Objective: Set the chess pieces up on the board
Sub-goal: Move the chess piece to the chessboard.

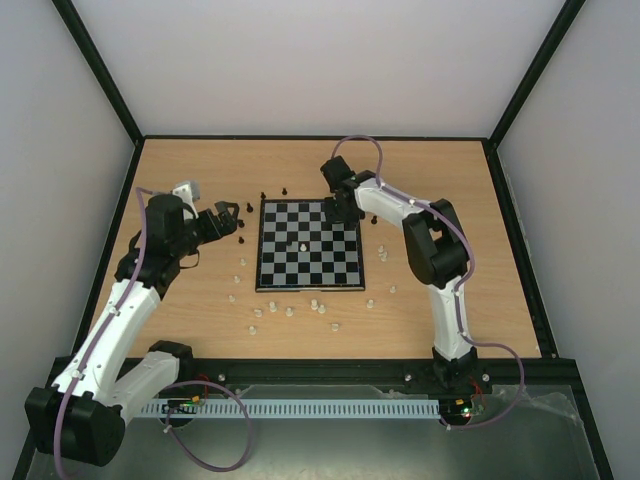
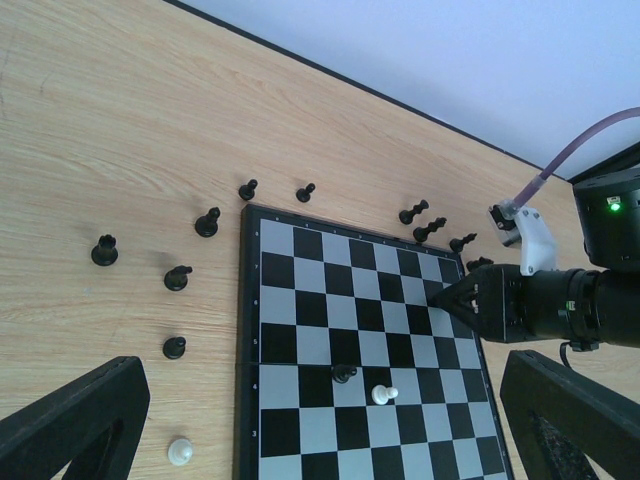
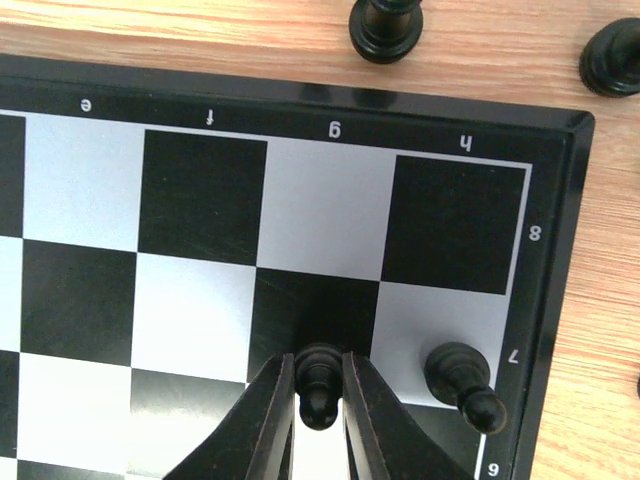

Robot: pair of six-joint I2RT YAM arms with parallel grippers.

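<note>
The board (image 1: 310,243) lies mid-table. My right gripper (image 3: 319,400) is shut on a black pawn (image 3: 319,380) over the black g7 square near the board's far right corner (image 1: 340,212). A second black pawn (image 3: 458,375) stands one square to its right, on h7. My left gripper (image 1: 230,218) is open and empty, just left of the board; its fingers (image 2: 80,415) frame the left wrist view. In that view a black pawn (image 2: 344,373) and a white pawn (image 2: 384,394) stand mid-board, and the right gripper (image 2: 445,297) shows.
Black pieces stand off the board's far and left sides (image 2: 104,250) (image 2: 207,221) (image 2: 305,191) (image 2: 429,231) (image 3: 386,25). Several white pieces (image 1: 290,310) are scattered on the wood in front of the board and at its right (image 1: 385,253).
</note>
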